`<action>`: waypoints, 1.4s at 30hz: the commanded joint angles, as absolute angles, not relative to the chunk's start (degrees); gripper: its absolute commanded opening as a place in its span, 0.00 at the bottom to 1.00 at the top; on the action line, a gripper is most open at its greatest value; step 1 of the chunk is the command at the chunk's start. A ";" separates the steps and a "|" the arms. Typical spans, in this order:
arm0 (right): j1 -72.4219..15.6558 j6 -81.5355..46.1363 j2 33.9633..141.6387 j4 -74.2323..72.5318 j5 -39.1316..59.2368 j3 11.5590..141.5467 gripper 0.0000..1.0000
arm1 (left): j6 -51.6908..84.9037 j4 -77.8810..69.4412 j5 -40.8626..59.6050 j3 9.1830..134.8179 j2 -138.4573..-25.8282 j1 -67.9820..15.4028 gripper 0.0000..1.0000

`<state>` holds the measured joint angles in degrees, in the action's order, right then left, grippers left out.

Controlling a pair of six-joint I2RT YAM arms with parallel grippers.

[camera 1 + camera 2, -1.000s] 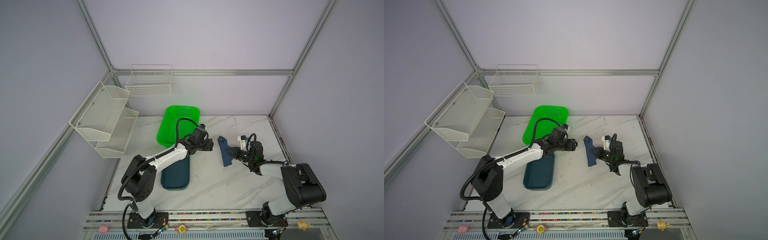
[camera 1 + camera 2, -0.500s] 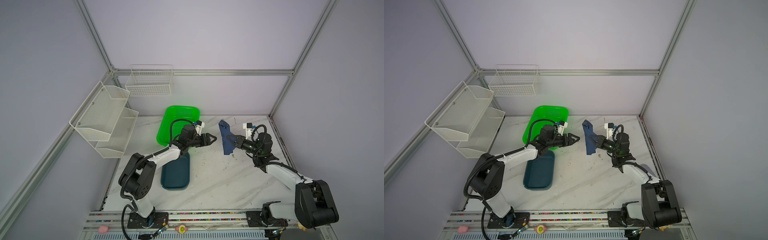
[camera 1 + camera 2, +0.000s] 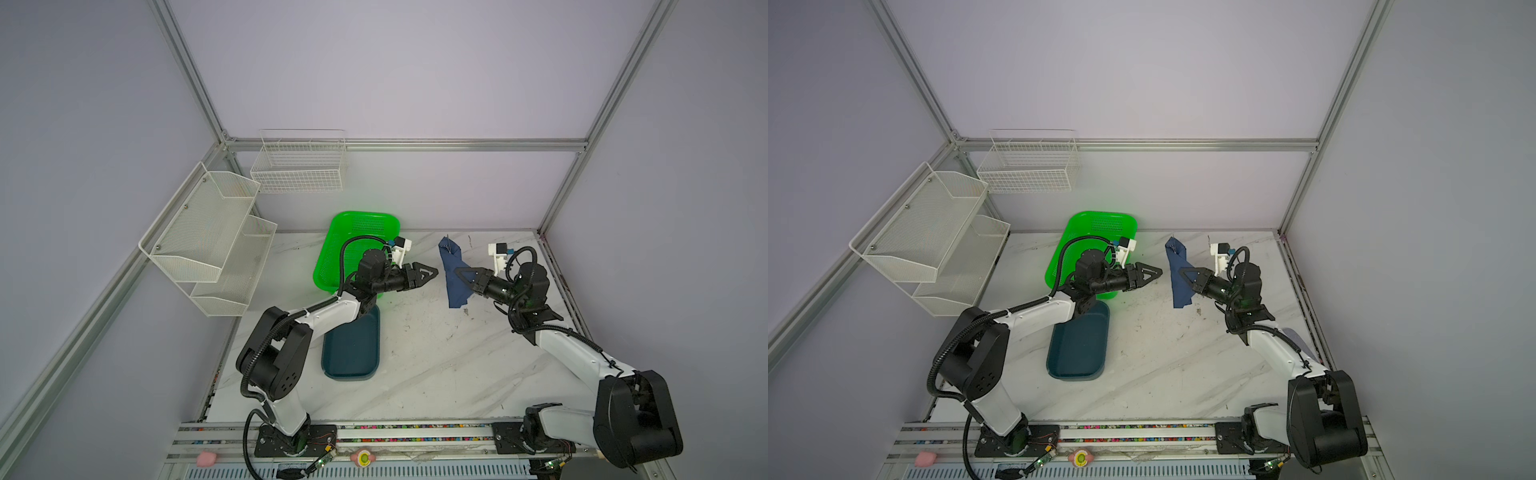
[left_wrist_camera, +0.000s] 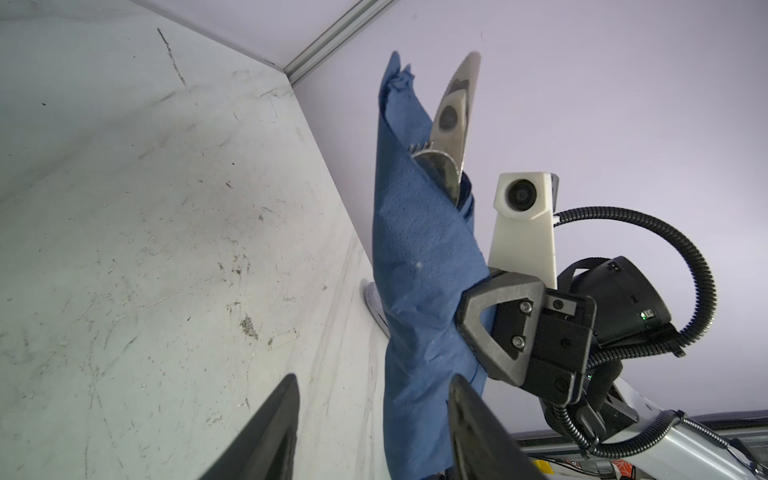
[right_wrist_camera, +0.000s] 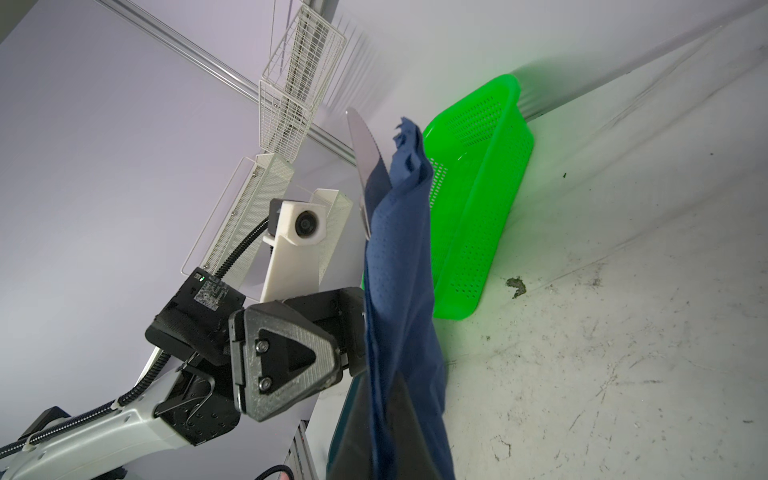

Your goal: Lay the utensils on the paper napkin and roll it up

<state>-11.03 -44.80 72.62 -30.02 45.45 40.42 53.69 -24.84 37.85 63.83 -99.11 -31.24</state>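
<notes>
Above the table (image 3: 436, 365) your right gripper (image 3: 458, 272) pinches the limp paper napkin (image 3: 451, 257) mid-roll — utensils (image 4: 455, 116) may slip; left gripper (image 3: 432, 273) gapes, seemingly empty — grip low.

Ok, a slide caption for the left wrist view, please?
Right gripper clamps the rolled paper napkin, utensils poking out of one end, facing the open left gripper.
</notes>
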 commanded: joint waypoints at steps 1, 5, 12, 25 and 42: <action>-11.31 -46.09 71.16 -31.59 46.30 42.45 0.04 | 55.17 -30.35 41.35 63.81 -99.49 -31.11 0.57; -11.33 -46.77 71.31 -32.32 47.08 42.88 0.04 | 57.13 -32.21 41.17 63.46 -100.26 -30.96 0.60; -11.29 -46.98 72.11 -31.71 49.04 45.50 0.04 | 59.59 -38.74 41.02 61.77 -99.93 -30.94 0.61; -11.34 -50.20 68.96 -33.23 50.84 46.70 0.05 | 69.83 -60.25 43.99 60.23 -104.06 -31.03 0.64; -11.34 -58.40 69.95 -42.91 53.25 45.65 0.05 | 73.58 -66.09 48.29 66.33 -107.88 -32.40 0.65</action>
<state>-11.03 -56.36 70.39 -37.76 51.83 44.58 71.92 -61.91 46.59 61.93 -107.18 -31.70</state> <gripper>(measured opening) 0.064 0.655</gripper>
